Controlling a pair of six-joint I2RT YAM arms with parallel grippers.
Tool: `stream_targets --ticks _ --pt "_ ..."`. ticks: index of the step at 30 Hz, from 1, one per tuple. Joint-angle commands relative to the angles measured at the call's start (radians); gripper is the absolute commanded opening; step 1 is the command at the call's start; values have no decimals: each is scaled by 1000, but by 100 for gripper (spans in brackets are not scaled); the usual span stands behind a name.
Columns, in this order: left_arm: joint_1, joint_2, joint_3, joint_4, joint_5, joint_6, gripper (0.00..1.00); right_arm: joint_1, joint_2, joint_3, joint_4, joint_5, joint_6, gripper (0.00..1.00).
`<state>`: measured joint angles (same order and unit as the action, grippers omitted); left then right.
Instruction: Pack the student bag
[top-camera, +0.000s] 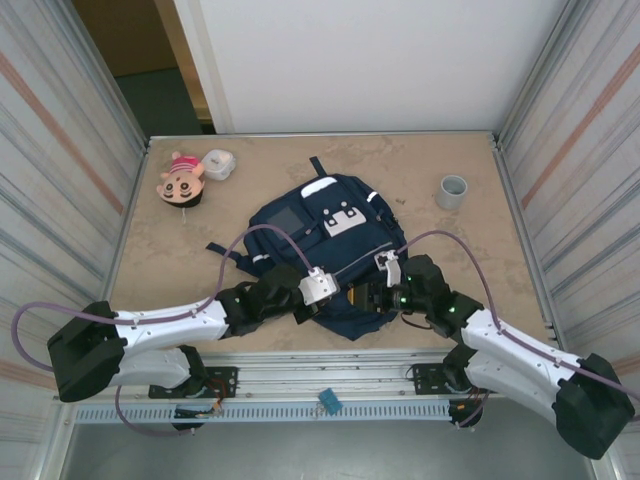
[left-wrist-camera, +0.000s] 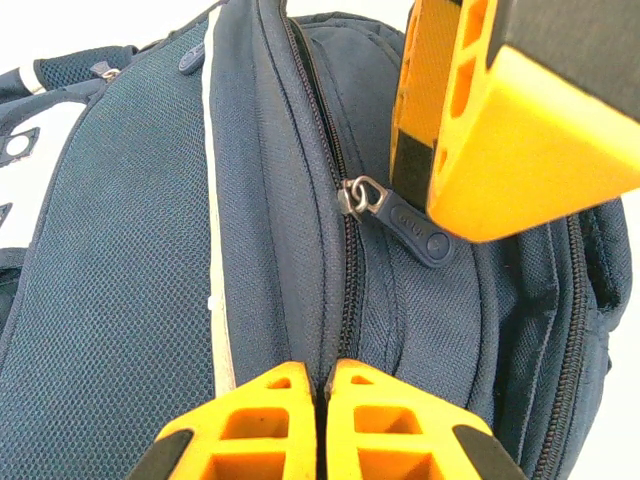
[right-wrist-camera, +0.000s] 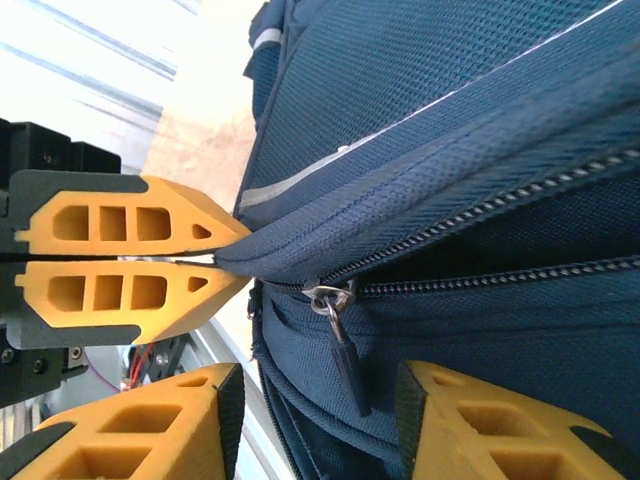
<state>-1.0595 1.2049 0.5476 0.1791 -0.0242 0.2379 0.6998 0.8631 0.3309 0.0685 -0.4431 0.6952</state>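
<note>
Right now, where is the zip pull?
Right wrist view: at the bag's near edge, the zip pull sits inside the open right pincer, beside the left pincer pinching the bag.

Lying flat, centre of top view: large navy-blue fabric backpack (top-camera: 318, 250), white stripes, grey square patch, white buckle tabs; handle toward 12 o'clock, navy zip pull (left-wrist-camera: 420, 232) at 6 o'clock edge

**Fig. Robot lab test cell, top view.**
Two robot arms, L arm (top-camera: 170, 325) & R arm (top-camera: 510, 345), are bolted to a slotted metal rail (top-camera: 300, 385) at the near edge of a beige table (top-camera: 300, 160), w/ purple cables (top-camera: 445, 233) looping off them. Ribbed panel walls (top-camera: 60, 150) close off both sides, and a white board (top-camera: 380, 60) stands at the back. Loose props on the table: backpack (top-camera: 325, 230), doll (top-camera: 182, 180), grey cup (top-camera: 453, 191).
</note>
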Motion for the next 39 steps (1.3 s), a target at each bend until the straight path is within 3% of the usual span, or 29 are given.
stream_targets --ticks 1,9,22,31,35,39 --pt "9 -27 40 57 17 -21 0 16 24 30 25 -6 -32 44" --pt "10 -33 43 63 24 -22 0 30 69 56 22 54 -46 34" --pt "10 -57 37 16 -54 -28 0 31 7 100 -203 251 -70 1" --pt "19 -133 7 -121 -163 -22 0 -84 -75 156 -401 251 -143 0" --pt "24 -185 -6 -201 -204 -25 0 -146 -88 176 -440 185 -185 0" --pt "27 -233 -8 -279 -295 -73 0 -148 -79 179 -422 121 -196 0"
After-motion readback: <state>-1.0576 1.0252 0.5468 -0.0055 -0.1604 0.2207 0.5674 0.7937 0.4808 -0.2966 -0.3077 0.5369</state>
